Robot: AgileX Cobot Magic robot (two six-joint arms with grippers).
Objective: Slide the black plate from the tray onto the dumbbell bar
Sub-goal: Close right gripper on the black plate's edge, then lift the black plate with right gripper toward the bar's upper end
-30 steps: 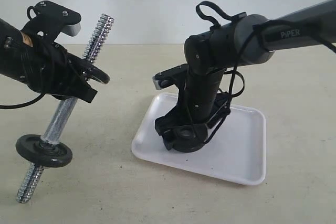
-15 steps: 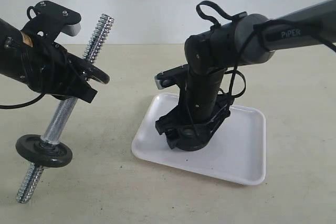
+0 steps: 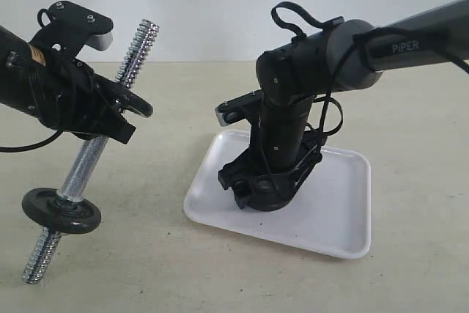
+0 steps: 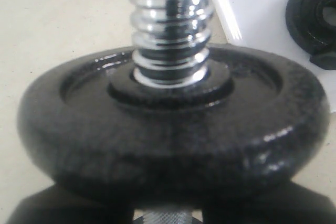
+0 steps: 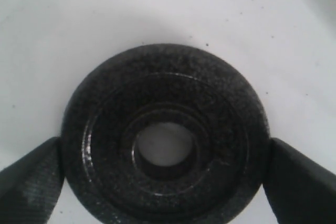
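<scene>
The black plate (image 5: 210, 87) lies in the white tray (image 5: 79, 19), its centre hole showing white. My right gripper (image 5: 165, 174) is shut on it, one finger (image 5: 31, 177) against each side of the rim. In the exterior view this gripper (image 3: 264, 185) stands down on the black plate (image 3: 261, 197) near the tray's (image 3: 337, 214) left half. My left gripper (image 3: 110, 116) is shut on the dumbbell bar (image 3: 84, 163) and holds it tilted, threaded end up. A black disc (image 3: 61, 210) sits low on the bar, and another by my left gripper fills the left wrist view (image 4: 168, 129) below the threads (image 4: 170, 24).
The bar's lower threaded end (image 3: 40, 258) reaches down near the beige tabletop (image 3: 146, 254) at the front left. A pale wall stands behind the table. The right arm (image 3: 410, 38) comes in from the upper right.
My right gripper has shifted slightly to the right over the tray with the plate between its fingers. The left arm and the bar have not moved.
</scene>
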